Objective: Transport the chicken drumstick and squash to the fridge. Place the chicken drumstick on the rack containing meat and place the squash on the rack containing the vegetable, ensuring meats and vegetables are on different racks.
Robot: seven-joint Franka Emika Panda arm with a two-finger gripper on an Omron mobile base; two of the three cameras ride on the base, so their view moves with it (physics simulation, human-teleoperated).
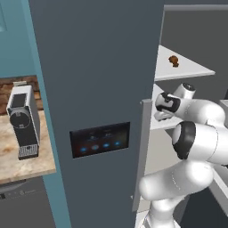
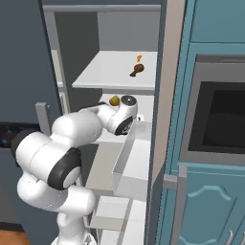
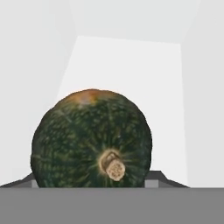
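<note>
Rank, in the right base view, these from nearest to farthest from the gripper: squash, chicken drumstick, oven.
1. Squash: right at the gripper, filling the hand view.
2. Chicken drumstick: on the fridge shelf above.
3. Oven: outside the fridge, to the right.

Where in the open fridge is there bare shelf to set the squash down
Ahead of the squash is the inside of an empty white bin, not open shelf. The upper shelf is free left of the drumstick. Lower down, the arm and the clear drawer crowd the fridge.
</note>
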